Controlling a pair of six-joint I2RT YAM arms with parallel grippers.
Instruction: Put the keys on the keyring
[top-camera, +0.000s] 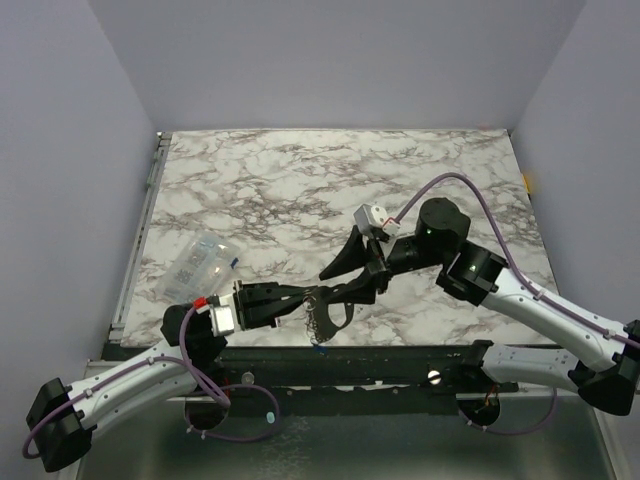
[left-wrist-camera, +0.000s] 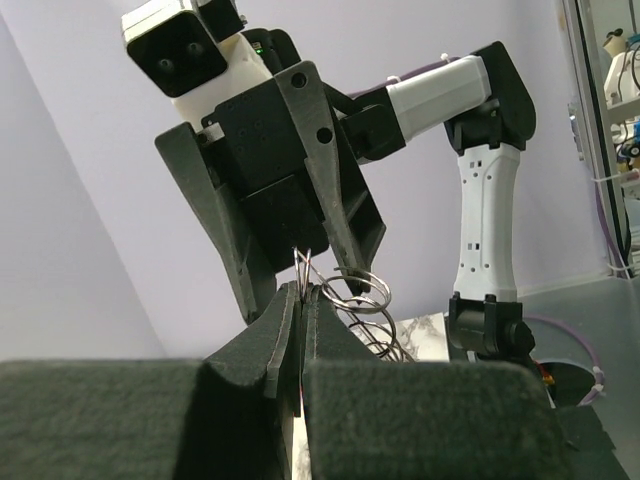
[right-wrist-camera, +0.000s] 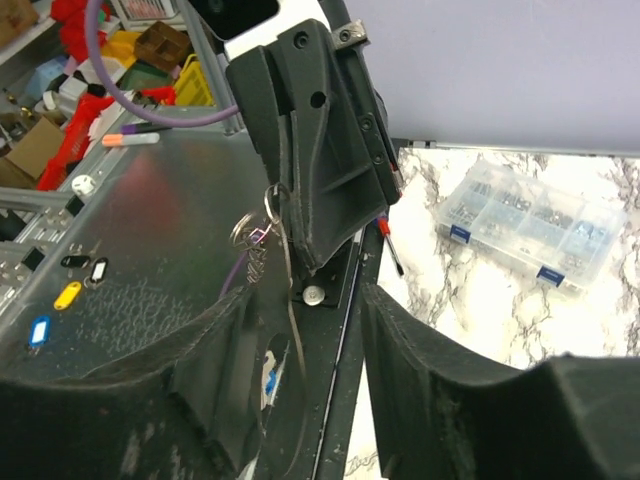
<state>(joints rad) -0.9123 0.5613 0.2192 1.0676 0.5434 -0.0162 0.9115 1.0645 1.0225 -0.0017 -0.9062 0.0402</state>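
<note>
My left gripper (top-camera: 305, 297) is shut on the keyring (top-camera: 325, 316), a silvery flat loop hanging over the table's near edge. In the left wrist view the jaws (left-wrist-camera: 302, 290) pinch thin wire, with split rings (left-wrist-camera: 360, 290) and beaded chain (left-wrist-camera: 378, 338) beside them. My right gripper (top-camera: 330, 288) faces it, open. In the right wrist view the loop (right-wrist-camera: 291, 310) hangs between its spread fingers (right-wrist-camera: 225, 365), close to the left one. A blue key (right-wrist-camera: 268, 381) shows at the loop's lower end (top-camera: 318, 347); whether it hangs on it I cannot tell. The mint green key is not visible.
A clear compartment box (top-camera: 205, 262) of small parts lies on the marble table (top-camera: 300, 180) at the left. A red-handled screwdriver (right-wrist-camera: 390, 243) lies near the front rail (top-camera: 400, 362). A small pale oval (top-camera: 272, 412) rests on the metal shelf below.
</note>
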